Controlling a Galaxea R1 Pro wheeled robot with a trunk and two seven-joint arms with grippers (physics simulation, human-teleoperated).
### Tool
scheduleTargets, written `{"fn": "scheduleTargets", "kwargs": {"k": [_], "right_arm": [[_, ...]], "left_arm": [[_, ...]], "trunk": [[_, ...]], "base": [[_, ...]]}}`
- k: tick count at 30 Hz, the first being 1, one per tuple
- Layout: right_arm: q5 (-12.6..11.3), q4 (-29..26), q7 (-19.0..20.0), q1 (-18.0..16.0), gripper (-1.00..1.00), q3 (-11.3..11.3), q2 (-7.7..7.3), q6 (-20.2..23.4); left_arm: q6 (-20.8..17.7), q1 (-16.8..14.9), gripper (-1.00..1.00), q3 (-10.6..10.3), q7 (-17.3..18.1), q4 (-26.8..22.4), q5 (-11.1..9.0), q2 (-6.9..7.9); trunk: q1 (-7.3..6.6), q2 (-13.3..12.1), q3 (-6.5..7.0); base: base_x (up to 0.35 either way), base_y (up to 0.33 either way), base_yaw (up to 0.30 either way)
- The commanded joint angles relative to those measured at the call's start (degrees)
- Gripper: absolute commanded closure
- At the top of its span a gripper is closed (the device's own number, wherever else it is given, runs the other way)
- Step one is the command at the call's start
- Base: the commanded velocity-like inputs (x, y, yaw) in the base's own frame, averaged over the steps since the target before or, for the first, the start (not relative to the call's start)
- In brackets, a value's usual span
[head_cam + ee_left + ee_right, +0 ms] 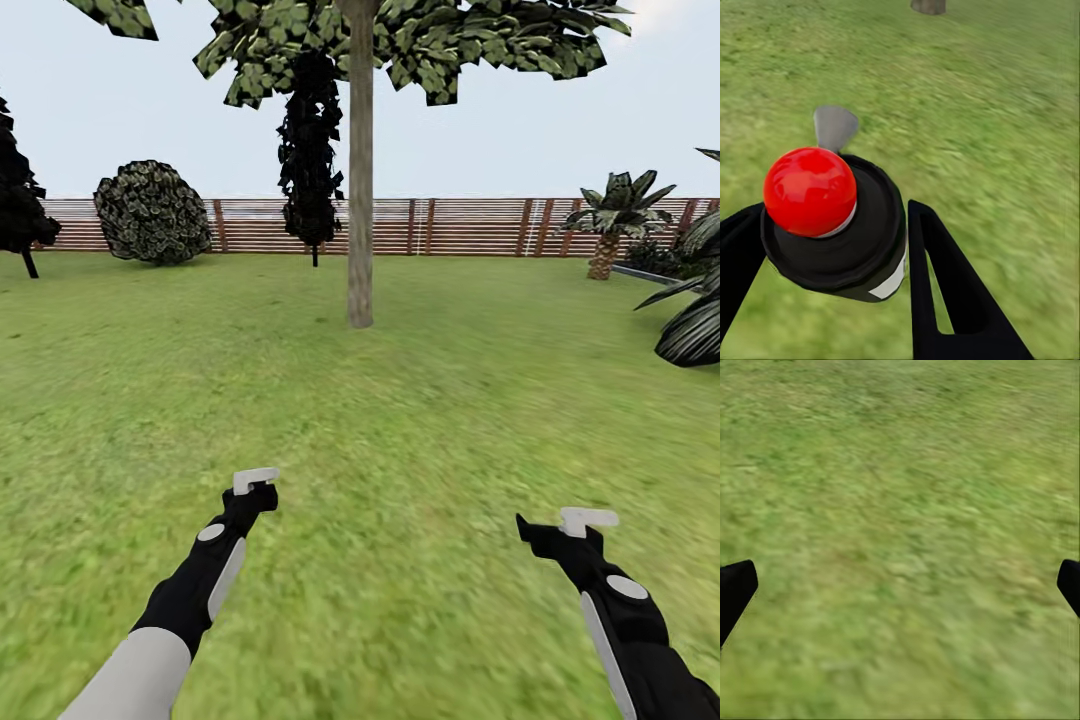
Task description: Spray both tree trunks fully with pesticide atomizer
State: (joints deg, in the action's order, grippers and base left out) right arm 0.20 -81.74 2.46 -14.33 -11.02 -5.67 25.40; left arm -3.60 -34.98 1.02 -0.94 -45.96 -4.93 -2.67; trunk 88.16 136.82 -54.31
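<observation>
In the left wrist view, the pesticide atomizer (840,232) is a black round body with a red knob and a grey nozzle. It sits between the two black fingers (945,285) of my left gripper (832,247), which is shut on it. In the head view, my left gripper (255,490) hangs low over the lawn. One tree (360,200), with a pale grey-brown trunk and a patchy green crown, stands straight ahead some way off. Its trunk base (928,6) also shows beyond the atomizer. My right gripper (562,525) (900,585) is open over bare grass.
A brown slatted fence (470,225) closes the lawn at the back. A round bush (152,212) and dark thin trees (310,140) stand at the back left. Palm-like plants (615,215) and broad dark leaves (695,320) are on the right. Open grass lies between me and the trunk.
</observation>
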Motion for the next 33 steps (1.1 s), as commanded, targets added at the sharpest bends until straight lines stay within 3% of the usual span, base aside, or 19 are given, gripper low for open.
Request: {"fn": "scheduleTargets", "kwargs": {"k": [1,33], "right_arm": [[-0.1,0.0,0.0,0.0,-1.00,-0.1,-0.01,0.0],[-0.1,-0.3,0.1,0.0,-1.00,-0.2,-0.47,0.1]], "left_arm": [[0.0,0.0,1.00,0.0,0.0,0.0,0.0,0.01],[-0.2,0.0,1.00,-0.1,0.0,-0.1,0.0,-0.06]], "trunk": [[0.00,0.0,0.00],[0.00,0.0,0.00]], "base": [[0.327,0.046,0.000],[0.327,0.003,0.000]]}}
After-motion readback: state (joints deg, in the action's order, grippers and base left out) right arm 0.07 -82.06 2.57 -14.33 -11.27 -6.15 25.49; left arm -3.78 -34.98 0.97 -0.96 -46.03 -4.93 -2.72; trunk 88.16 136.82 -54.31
